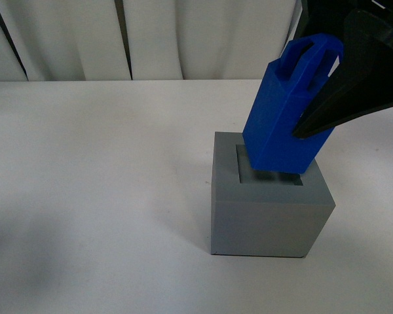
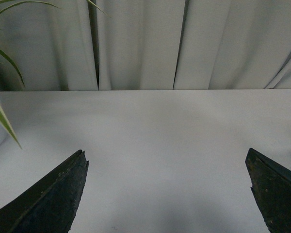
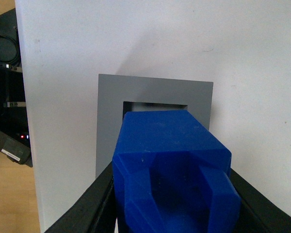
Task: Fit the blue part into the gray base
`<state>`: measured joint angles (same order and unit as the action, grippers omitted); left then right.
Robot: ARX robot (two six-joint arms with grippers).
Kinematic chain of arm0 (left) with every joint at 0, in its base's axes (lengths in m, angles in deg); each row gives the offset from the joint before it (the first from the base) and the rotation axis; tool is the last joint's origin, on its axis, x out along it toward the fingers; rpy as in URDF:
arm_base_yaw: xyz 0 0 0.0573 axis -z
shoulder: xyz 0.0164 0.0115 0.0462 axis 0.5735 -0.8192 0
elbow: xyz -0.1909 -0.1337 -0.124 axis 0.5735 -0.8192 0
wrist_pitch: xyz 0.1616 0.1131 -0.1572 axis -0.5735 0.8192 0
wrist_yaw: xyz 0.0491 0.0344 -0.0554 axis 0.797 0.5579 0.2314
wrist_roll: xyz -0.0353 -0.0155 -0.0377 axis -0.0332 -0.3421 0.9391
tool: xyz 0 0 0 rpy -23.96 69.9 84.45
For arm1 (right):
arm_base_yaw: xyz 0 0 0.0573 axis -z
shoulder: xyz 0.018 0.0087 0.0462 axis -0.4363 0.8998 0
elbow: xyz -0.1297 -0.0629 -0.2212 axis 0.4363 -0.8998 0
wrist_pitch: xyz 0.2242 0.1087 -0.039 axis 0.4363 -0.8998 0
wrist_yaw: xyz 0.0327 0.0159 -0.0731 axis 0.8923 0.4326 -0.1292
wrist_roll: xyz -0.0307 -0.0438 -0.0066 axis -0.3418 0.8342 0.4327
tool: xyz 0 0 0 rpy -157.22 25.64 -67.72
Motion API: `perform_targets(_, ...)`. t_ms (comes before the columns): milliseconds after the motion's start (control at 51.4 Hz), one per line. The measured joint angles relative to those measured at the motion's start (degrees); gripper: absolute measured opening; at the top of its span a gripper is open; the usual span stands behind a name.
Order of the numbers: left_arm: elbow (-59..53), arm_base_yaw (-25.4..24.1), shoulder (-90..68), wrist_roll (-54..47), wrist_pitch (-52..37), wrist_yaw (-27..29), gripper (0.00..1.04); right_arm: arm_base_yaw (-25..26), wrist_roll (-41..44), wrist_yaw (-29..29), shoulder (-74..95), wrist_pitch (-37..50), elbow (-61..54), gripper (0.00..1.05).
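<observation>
- Blue plastic, leaning: blue part (image 1: 285, 118) tilted over gray base (image 1: 268, 216), lower end at the mouth of the square top recess, not seated straight.
- Clenched on blue part below its looped top: right gripper (image 3: 170, 170), one black finger on each side.
- Spread wide, grasping nothing: left gripper (image 2: 165, 155), over bare white table (image 2: 160, 121).
- Upright on table: gray base.

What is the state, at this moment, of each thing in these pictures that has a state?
blue part: held, tilted, lower end at the recess, not fully seated.
gray base: standing upright, recess partly uncovered.
right gripper: shut on the blue part.
left gripper: open, empty.
</observation>
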<state>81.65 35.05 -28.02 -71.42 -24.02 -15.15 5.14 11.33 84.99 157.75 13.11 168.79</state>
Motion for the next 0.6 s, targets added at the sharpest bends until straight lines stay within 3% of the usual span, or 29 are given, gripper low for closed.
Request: perform_targets(603, 0.0, 0.0, 0.0, 0.0, 0.0, 0.0, 0.99, -1.4, -1.4, -0.9, 3.1, 0.0, 2.4, 0.47)
